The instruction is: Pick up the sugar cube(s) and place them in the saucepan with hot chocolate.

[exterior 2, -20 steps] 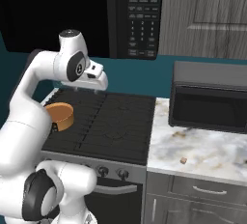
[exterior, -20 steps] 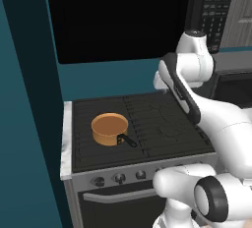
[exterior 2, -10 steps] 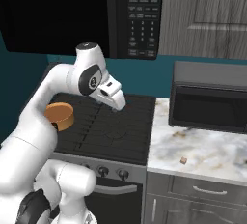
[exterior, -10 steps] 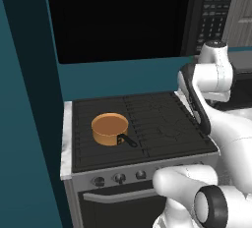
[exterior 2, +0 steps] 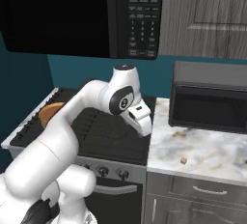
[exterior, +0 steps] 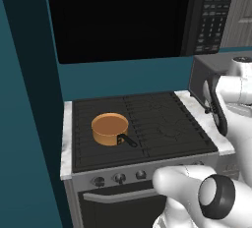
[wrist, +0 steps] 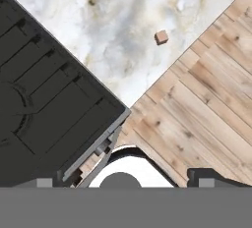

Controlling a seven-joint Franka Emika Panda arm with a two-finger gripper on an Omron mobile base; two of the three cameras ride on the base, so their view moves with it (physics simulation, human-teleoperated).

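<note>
gripper: jaws spread wide, nothing held, over the stove's right edge | sugar cube: on the marble counter, apart to its right | saucepan: left burner, well apart

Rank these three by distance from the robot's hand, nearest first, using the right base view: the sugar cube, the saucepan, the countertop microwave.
From the hand:
1. Sugar cube, on the marble counter just right of and below the hand.
2. Countertop microwave, at the back of that counter, further right.
3. Saucepan, far left on the stove, partly behind the arm.
</note>
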